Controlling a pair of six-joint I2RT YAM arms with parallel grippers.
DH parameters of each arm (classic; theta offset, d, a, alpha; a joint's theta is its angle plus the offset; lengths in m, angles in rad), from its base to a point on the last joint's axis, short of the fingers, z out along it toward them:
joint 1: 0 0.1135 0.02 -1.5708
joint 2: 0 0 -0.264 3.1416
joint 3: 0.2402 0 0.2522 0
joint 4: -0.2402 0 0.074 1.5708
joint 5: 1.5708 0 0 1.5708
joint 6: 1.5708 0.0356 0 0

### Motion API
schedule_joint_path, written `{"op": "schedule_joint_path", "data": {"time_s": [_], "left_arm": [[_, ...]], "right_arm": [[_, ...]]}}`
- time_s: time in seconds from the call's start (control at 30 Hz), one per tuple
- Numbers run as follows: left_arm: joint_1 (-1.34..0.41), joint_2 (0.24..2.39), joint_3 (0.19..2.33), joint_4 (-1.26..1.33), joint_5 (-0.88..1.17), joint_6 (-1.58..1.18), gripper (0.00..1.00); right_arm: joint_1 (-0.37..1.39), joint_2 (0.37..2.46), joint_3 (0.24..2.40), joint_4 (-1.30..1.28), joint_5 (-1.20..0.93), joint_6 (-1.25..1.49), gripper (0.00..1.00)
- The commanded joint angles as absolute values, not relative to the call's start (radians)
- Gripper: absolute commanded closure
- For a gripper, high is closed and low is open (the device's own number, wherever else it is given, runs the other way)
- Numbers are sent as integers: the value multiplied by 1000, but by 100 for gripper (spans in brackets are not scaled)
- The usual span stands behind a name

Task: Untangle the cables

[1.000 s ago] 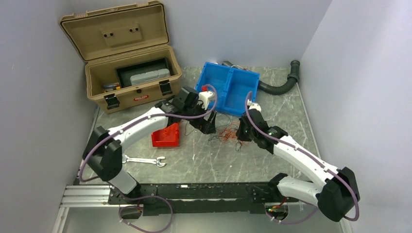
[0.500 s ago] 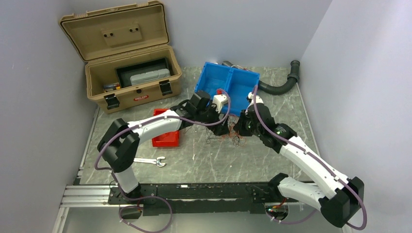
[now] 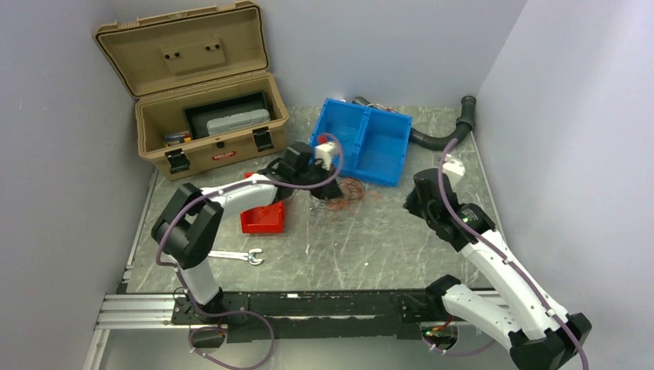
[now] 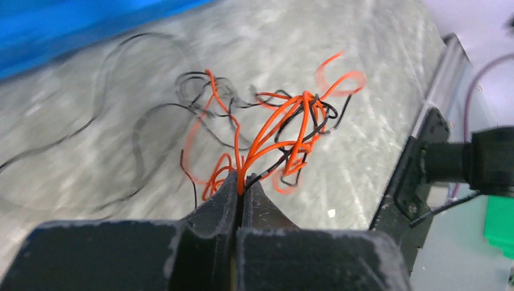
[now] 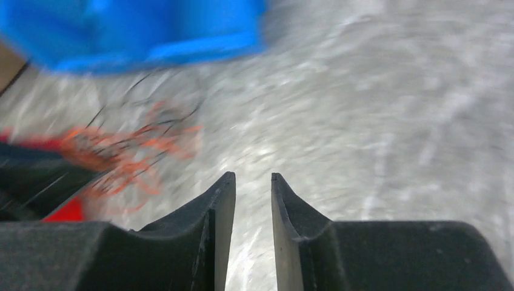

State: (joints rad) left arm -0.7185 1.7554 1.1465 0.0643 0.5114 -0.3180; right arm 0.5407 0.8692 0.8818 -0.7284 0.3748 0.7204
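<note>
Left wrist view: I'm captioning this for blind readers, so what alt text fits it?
The left gripper is shut on a few strands of the cables, thin orange and black wires whose tangle spreads over a grey marbled table. A blue bin edges the upper left corner.

Bright even light, soft shadows, heavy motion blur in wrist views

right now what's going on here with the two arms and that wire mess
The left end effector is shut on the cables, pinching orange and black strands while the rest of the tangle trails onto the table near the blue bin. The right end effector is off to the right, clear of the bundle, jaws slightly parted and empty. Nothing is untangled yet.
</note>
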Motion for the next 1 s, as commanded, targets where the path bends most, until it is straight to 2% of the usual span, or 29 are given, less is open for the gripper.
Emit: {"op": "schedule_joint_path", "data": {"time_s": [0.0,0.13,0.27,0.33,0.4,0.5,0.73,0.87,0.97], "left_arm": [[-578,1656,1035,98,544,-416,100],[-566,1611,1021,25,540,-377,100],[-569,1576,991,82,649,-404,100],[-574,1556,994,80,679,-410,100],[-580,1536,1005,55,680,-406,100],[-582,1519,1030,25,710,-410,100],[-585,1490,1089,-50,783,-404,100],[-586,1472,1106,-61,826,-409,100],[-586,1450,1118,-74,837,-411,100]], "right_arm": [[415,831,923,-958,690,905,69],[307,754,867,-864,586,817,70],[301,707,766,-579,113,521,39],[300,723,710,-486,-71,480,31],[304,752,664,-391,-237,448,30],[326,772,590,-232,-364,425,29],[412,764,520,-51,-396,350,28],[485,806,530,-72,-239,331,27],[492,827,517,-38,-241,333,28]]}}
